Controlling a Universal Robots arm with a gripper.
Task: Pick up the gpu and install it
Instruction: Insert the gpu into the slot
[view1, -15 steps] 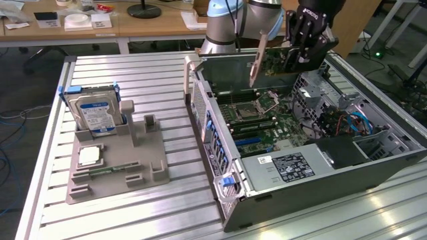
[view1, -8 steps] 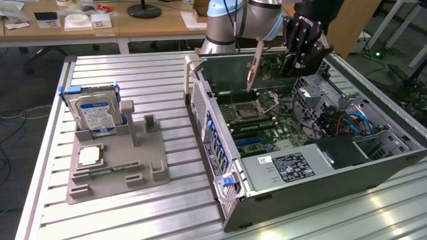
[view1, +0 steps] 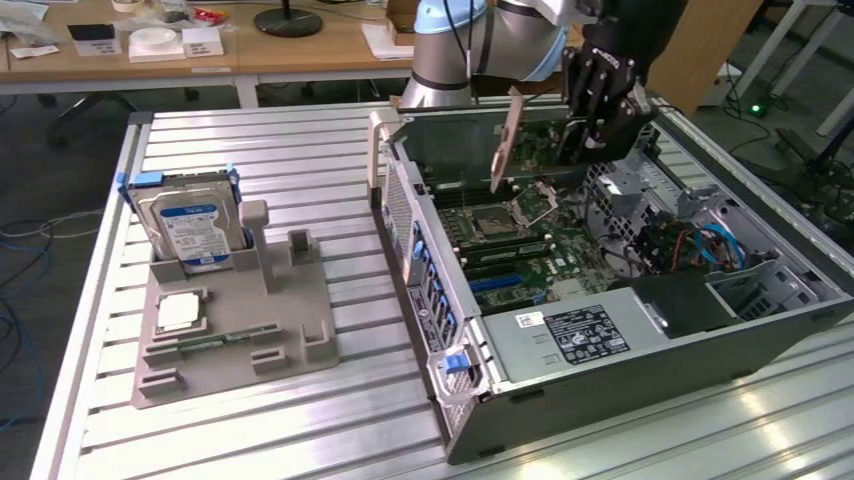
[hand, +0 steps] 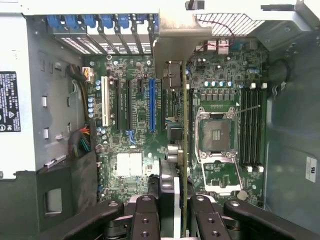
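Dark gpu hangs on edge in the gripper, upper centre-right of the exterior view, with its metal bracket at the end toward the exterior view's left. The gripper is narrowed onto the card, clamping it from both faces. In the wrist view the gripper has the card's thin edge running between its black fingers, and the gpu stretches away to its bent metal bracket. Card is held up over the open computer case, above the motherboard, not seated in a slot. Wrist view: card edge lies between the blue slot and the CPU socket; which slot it lines up with cannot be told. Hard drive stands upright in the grey fixture, centre left of the exterior view, well apart from the case. Fixture and case both sit on the slatted aluminium table.
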